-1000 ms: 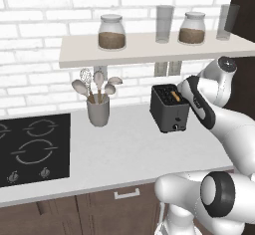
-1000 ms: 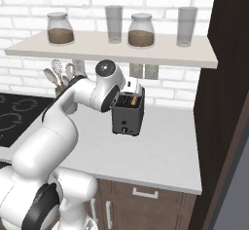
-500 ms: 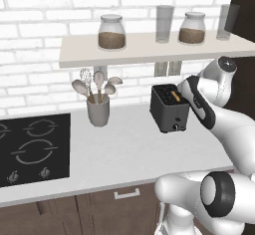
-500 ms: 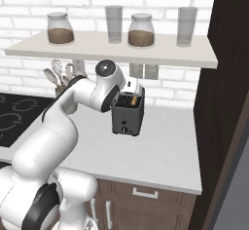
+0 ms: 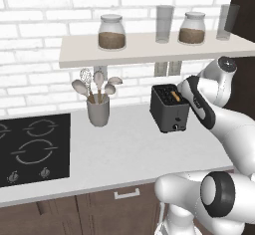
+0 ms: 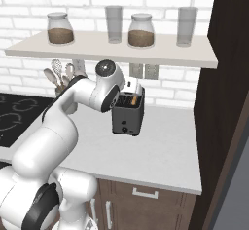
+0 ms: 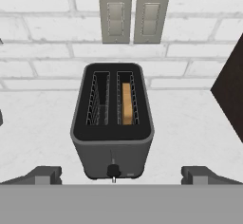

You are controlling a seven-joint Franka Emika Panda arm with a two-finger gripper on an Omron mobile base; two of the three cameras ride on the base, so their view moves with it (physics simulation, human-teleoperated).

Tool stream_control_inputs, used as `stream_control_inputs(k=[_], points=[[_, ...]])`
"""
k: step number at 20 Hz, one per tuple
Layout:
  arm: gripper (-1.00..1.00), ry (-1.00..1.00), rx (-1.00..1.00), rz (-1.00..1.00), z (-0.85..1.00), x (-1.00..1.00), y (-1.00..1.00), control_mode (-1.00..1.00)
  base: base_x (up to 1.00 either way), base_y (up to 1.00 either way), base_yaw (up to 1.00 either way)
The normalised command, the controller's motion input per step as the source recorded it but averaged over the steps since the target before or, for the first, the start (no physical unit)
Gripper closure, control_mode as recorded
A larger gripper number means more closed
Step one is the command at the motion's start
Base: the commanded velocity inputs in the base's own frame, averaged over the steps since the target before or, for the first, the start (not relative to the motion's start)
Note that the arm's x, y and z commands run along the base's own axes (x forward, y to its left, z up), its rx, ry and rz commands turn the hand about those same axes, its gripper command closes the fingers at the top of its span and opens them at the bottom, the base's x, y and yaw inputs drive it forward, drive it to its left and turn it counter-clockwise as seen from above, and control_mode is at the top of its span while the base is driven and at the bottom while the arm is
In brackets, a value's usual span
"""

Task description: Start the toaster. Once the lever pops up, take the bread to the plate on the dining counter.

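Toaster (image 7: 114, 123) sits on the white table (image 5: 124, 154) close to the brick back wall, dark boxy body, two top slots, small knob low on its front face. Bread (image 7: 126, 103) stands upright down in the right slot as the hand view has it, tan edge showing, left slot empty. In the left base view the toaster (image 5: 170, 108) is right of centre with the bread (image 5: 175, 97) as an orange sliver in its top; in the right base view the toaster (image 6: 128, 114) is mid-table with the bread (image 6: 133, 99) just poking at the top. Gripper (image 7: 121, 174) hovers just above and on the near side of the toaster, looking down over it, jaws wide apart, one dark tip low left and one low right of the toaster's front, nothing between them, not touching the toaster as far as I can tell. Arm comes in from the right in the left base view and its hand hangs by the toaster's right side. Two wall light switches on the brick right behind the toaster. Utensil crock (image 5: 98, 111) with spoons and a whisk stands left of the toaster, well apart. Black hob (image 5: 32, 147) at far left of the table. Shelf (image 5: 149, 47) above carries two jars with brown contents and two clear glasses. Dark tall cabinet (image 6: 228, 102) at the right end.
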Motion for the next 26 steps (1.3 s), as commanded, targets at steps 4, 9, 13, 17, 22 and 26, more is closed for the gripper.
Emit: stream_control_inputs(k=[4, 9, 13, 17, 22, 26], points=[[-1.0, 0.0, 0.0, 0.0, 0.0, 0.0, 0.0, -1.0, 0.0, 0.0, 0.0], [-1.0, 0.0, 0.0, 0.0, 0.0, 0.0, 0.0, -1.0, 0.0, 0.0, 0.0], [-1.0, 0.0, 0.0, 0.0, 0.0, 0.0, 0.0, -1.0, 0.0, 0.0, 0.0], [-1.0, 0.0, 0.0, 0.0, 0.0, 0.0, 0.0, -1.0, 0.0, 0.0, 0.0], [-1.0, 0.0, 0.0, 0.0, 0.0, 0.0, 0.0, -1.0, 0.0, 0.0, 0.0], [-1.0, 0.0, 0.0, 0.0, 0.0, 0.0, 0.0, -1.0, 0.0, 0.0, 0.0]])
